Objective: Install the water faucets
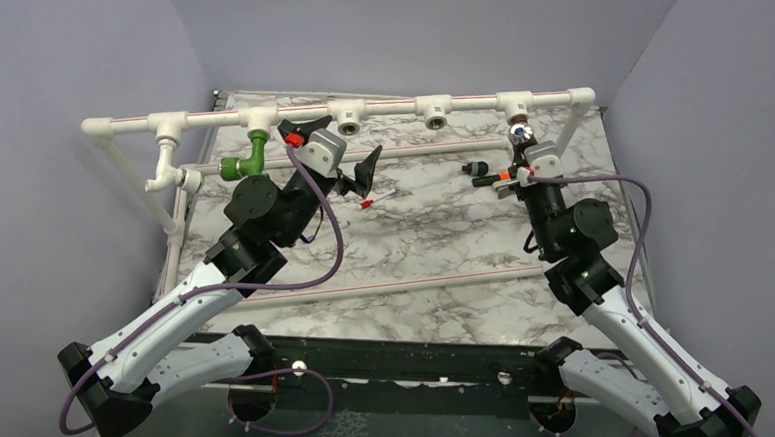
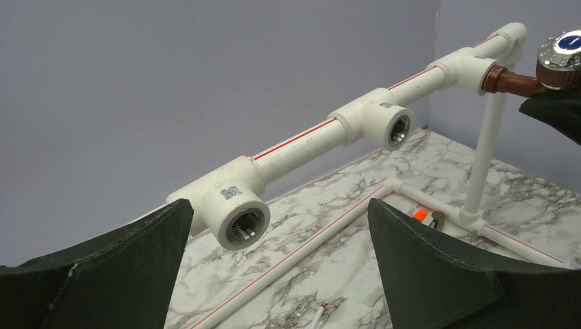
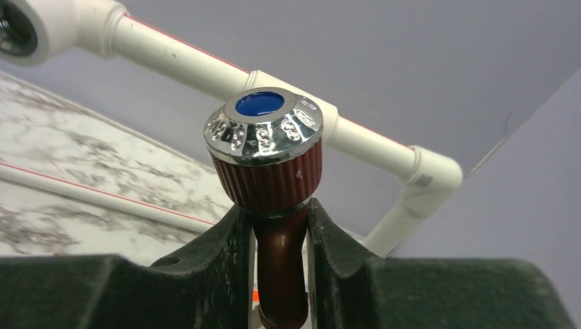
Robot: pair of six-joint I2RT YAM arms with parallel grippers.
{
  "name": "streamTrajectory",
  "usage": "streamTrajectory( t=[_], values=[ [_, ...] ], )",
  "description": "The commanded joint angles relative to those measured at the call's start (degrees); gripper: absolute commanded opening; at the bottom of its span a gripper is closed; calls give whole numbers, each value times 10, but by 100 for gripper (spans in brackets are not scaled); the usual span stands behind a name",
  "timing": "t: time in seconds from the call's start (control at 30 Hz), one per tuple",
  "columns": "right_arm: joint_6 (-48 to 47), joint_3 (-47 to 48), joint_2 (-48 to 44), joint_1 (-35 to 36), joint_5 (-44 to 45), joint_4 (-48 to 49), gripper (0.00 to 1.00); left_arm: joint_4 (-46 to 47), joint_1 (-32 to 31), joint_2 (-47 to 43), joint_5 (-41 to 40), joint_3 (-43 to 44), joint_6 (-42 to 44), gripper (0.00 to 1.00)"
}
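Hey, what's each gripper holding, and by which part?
The right gripper grips the copper-coloured faucet by its neck, just under the ribbed knob. The left gripper is open, holding nothing.

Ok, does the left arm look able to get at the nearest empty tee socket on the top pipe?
Probably yes. The left hand is open and empty, facing the tee socket with nothing between them. The right hand grips the copper faucet further along the pipe, out of the way.
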Motion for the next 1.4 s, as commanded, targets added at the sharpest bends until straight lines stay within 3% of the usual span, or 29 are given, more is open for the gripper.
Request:
streamTrajectory(
  t=[0.0, 0.23, 0.7, 0.83, 0.97, 1.37],
  values=[
    [257, 48, -23, 4, 28, 40, 1, 9, -2, -3, 6, -4, 3, 99],
    [491, 30, -28, 4, 83, 53, 1, 9, -2, -6, 6, -4, 3, 99],
    [866, 29, -18, 4, 176, 58, 1, 10, -4, -9, 6, -5, 2, 99],
    [948, 27, -12, 4, 184, 65, 0, 10, -4, -9, 6, -5, 3, 99],
    [1036, 72, 8, 4, 211, -26, 0, 10, -4, -7, 7, -5, 2, 99],
    [1202, 91, 35, 2, 228, -105, 1, 9, -6, -11, 8, -4, 2, 99]
  ],
)
